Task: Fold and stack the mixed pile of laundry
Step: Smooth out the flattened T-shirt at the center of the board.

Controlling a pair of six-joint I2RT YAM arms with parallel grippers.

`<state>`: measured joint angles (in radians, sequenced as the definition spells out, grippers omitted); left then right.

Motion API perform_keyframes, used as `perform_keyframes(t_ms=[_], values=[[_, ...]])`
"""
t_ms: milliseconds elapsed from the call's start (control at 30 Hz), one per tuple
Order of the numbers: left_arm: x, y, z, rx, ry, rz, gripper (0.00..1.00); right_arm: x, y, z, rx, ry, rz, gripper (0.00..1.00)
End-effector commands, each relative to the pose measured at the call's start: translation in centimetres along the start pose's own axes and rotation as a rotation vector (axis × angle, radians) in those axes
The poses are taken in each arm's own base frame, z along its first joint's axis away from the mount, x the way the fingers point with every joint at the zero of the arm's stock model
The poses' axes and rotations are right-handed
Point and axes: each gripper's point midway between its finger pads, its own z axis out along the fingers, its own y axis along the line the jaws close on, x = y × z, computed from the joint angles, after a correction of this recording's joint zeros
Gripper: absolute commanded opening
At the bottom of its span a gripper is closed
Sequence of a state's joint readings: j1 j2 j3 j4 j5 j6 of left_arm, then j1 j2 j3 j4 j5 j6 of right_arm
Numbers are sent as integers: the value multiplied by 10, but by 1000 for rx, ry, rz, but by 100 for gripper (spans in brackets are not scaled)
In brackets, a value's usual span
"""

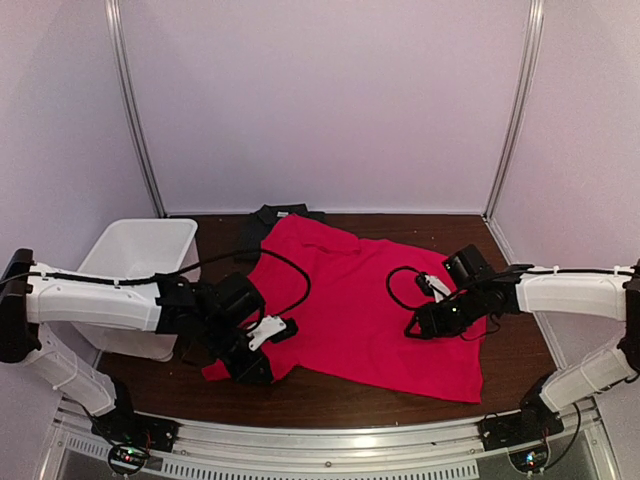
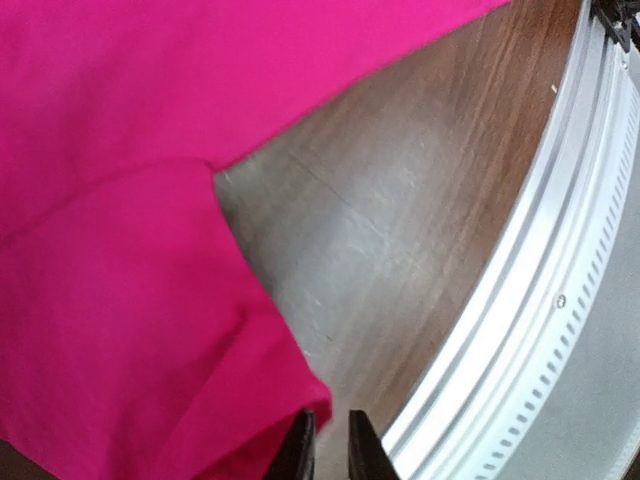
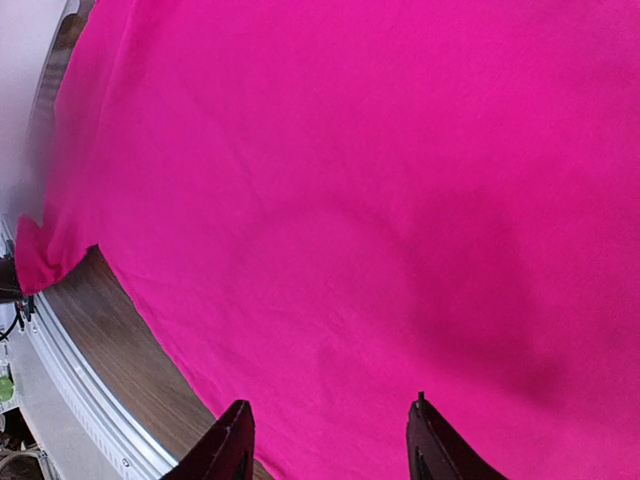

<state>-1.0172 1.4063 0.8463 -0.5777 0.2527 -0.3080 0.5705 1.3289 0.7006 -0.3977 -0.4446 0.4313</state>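
Observation:
The red T-shirt (image 1: 360, 300) lies spread flat across the dark wooden table. Behind it, only the collar and shoulders of the dark collared shirt (image 1: 275, 215) show at the far edge. My left gripper (image 1: 240, 370) is at the T-shirt's near-left sleeve. In the left wrist view the gripper (image 2: 330, 440) is slightly open, with the sleeve's corner (image 2: 300, 400) loose beside its fingertips. My right gripper (image 1: 415, 325) hovers over the right half of the T-shirt (image 3: 350, 200). In the right wrist view the gripper (image 3: 330, 440) stands open with only flat red cloth below it.
A white plastic bin (image 1: 140, 250) stands at the left, partly behind my left arm. A metal rail (image 1: 330, 440) runs along the table's near edge, close to the left fingertips (image 2: 360, 450). White walls enclose the back and both sides.

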Motion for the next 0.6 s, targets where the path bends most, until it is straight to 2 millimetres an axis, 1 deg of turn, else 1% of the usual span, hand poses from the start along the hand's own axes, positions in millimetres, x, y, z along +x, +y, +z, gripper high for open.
perform_keyframes(t_ms=[0,67,100,133,167,200,233,267,333,367,433,467,500,567], values=[[40,-27,10,82,164,44,22,-17,5,-14,6,-52,-25,54],[37,-29,9,77,166,49,37,-25,4,-21,7,-77,-23,54],[32,-29,6,68,150,59,42,-30,3,-24,6,-92,-18,55],[24,-31,2,70,127,78,44,-35,2,-28,4,-109,-14,55],[10,-32,-5,54,82,101,46,-40,0,-32,4,-127,-10,55],[-8,-28,-14,21,19,110,50,-48,-4,-36,8,-155,0,55],[-31,-20,-25,-6,-63,94,53,-57,-10,-41,13,-186,16,55],[-58,-10,-40,-12,-158,60,55,-68,-17,-46,16,-219,36,55],[-107,24,-73,-8,-346,-68,56,-90,-31,-58,0,-290,79,55],[-127,49,-90,-17,-430,-145,56,-103,-42,-66,12,-332,102,55],[-157,97,-118,-26,-577,-275,56,-132,-62,-84,62,-419,126,55],[-172,119,-129,-26,-644,-315,55,-144,-72,-93,95,-455,137,55],[-182,140,-135,-48,-672,-365,55,-154,-83,-98,123,-477,152,55],[-204,175,-139,-82,-695,-415,53,-173,-102,-109,159,-517,182,55]])
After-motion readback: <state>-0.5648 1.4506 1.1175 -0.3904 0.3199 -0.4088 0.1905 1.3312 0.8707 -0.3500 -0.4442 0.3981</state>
